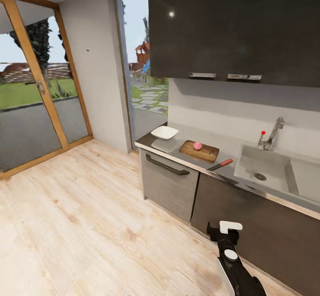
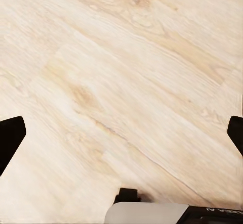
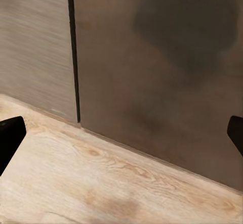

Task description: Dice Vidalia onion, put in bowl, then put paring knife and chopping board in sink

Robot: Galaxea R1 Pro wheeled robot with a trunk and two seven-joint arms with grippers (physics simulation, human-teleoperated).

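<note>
Right of centre in the head view, the countertop [image 1: 231, 147] running back along the wall, grey and glossy over grey cabinets [image 1: 171, 184]. At its left end, nearest the window, the white square bowl [image 1: 164, 132], sitting flat. Just right of it, the chopping board [image 1: 199, 151], and on the board's middle the Vidalia onion [image 1: 198, 145], whole, pinkish, out of the basin already. Further right, off the board's corner, the paring knife [image 1: 220, 164], red handle toward the sink, dark blade toward the counter's front edge, near the board, touching or not hard to tell. Then the sink [image 1: 284, 171] at the right of the frame, grey basin with round drain, chrome tap [image 1: 272, 135] with its red knob behind. Dark wall cupboards [image 1: 235, 29] above, glass doors [image 1: 35, 87] at the left, pale wood floor [image 1: 80, 225] across the lower left. At the bottom of the frame, right of centre, one black-and-white arm [image 1: 231, 251] hanging low in front of the cabinets. In the left wrist view, left gripper [image 2: 121, 138] spread wide over bare floorboards, fingertips [image 2: 10, 135] at the far edges, nothing between. In the right wrist view, right gripper [image 3: 121, 135] likewise wide apart, fingertips [image 3: 10, 133] at the edges, empty, aimed at the cabinet fronts where they meet the floor.
</note>
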